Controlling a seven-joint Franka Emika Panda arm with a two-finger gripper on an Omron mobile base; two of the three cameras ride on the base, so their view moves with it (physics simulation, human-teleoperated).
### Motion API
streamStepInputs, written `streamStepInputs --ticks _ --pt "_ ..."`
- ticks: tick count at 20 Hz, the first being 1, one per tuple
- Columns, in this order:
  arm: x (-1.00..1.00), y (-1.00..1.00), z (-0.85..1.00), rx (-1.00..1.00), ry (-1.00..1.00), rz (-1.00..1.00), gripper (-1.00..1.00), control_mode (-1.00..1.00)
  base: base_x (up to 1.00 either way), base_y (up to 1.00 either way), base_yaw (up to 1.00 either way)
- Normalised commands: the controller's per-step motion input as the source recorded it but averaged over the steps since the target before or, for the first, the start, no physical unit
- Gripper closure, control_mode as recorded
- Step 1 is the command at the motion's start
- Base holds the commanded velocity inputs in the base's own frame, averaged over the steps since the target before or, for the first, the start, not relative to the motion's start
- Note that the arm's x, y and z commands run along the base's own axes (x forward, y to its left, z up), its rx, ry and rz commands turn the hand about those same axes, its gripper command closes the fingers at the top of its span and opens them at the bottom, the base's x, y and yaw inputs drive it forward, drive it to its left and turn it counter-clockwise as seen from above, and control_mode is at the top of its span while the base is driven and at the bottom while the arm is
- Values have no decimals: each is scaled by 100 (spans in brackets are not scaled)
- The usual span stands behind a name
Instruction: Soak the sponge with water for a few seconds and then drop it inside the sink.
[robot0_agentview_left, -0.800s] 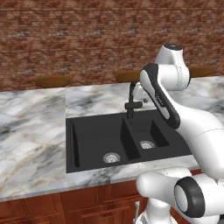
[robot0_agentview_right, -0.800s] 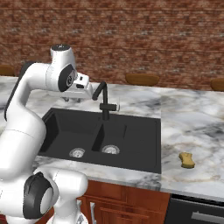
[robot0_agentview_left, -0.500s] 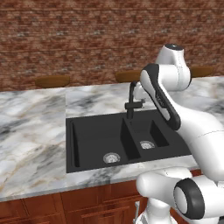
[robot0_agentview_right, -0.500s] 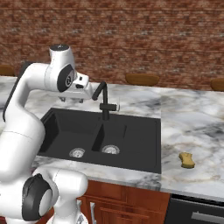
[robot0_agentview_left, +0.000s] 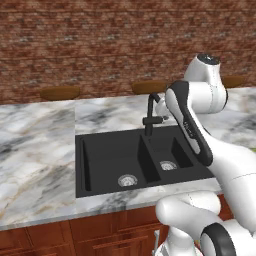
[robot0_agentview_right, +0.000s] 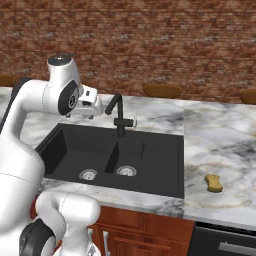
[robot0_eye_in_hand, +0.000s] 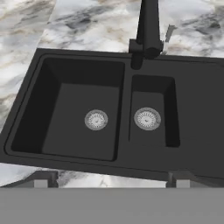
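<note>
The yellow sponge (robot0_agentview_right: 215, 183) lies on the marble counter to the right of the black double-basin sink (robot0_agentview_right: 155, 165), far from my hand. My gripper (robot0_agentview_right: 95, 112) hovers above the sink's front edge, nearer to me than the black faucet (robot0_agentview_right: 119, 116). In the hand view my gripper (robot0_eye_in_hand: 111, 180) is open with nothing between its dark fingertips (robot0_eye_in_hand: 41, 179), and it looks down on the sink (robot0_eye_in_hand: 197, 109) and its two silver drains. The wide basin (robot0_agentview_left: 105, 160) is on the left and the narrower basin (robot0_agentview_left: 172, 150) on the right. Water is out of view, and the faucet (robot0_eye_in_hand: 148, 30) looks dry.
A marble counter (robot0_agentview_left: 35, 150) runs along both sides of the sink under a brick wall (robot0_agentview_left: 100, 45). Wooden bowl-like shapes (robot0_agentview_left: 60, 93) sit at the counter's back edge. A dark appliance front (robot0_agentview_right: 225, 242) is below the counter on the right.
</note>
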Motion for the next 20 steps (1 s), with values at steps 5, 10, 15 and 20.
streamStepInputs --ticks 5,10,15,20 --pt "-43 -5 0 0 -24 0 -100 -100 0 0 0" --pt "-29 -14 0 0 -21 0 -100 -100 0 0 0" --pt "-17 -17 0 0 -20 0 -100 -100 0 0 0" --pt "-1 -30 0 0 -18 0 -100 -100 0 0 0"
